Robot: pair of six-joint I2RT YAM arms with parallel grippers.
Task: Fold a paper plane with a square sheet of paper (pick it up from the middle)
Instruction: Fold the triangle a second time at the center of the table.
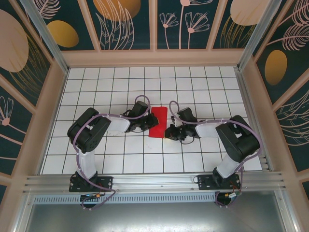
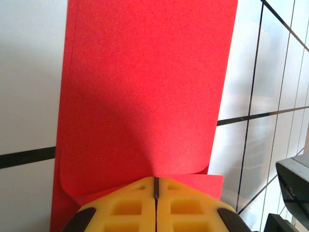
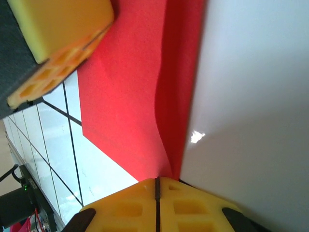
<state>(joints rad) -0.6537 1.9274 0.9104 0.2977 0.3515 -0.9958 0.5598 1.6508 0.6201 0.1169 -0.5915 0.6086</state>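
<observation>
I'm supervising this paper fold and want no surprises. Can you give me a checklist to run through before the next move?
1. The left gripper is shut on the red sheet: ok.
2. The right gripper is shut on the same sheet: ok.
3. Sheet doubled over: ok.
4. Upper layer lying flat: not ok, it bows up.
5. Edges of both layers matched: cannot tell.

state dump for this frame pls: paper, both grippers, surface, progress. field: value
paper: red sheet, doubled over in layers, mid-table
left gripper: shut, pinching the sheet on its left side
right gripper: shut, pinching the sheet at its near right edge
surface: white grid-tiled table
progress: no pointed dart shape yet
</observation>
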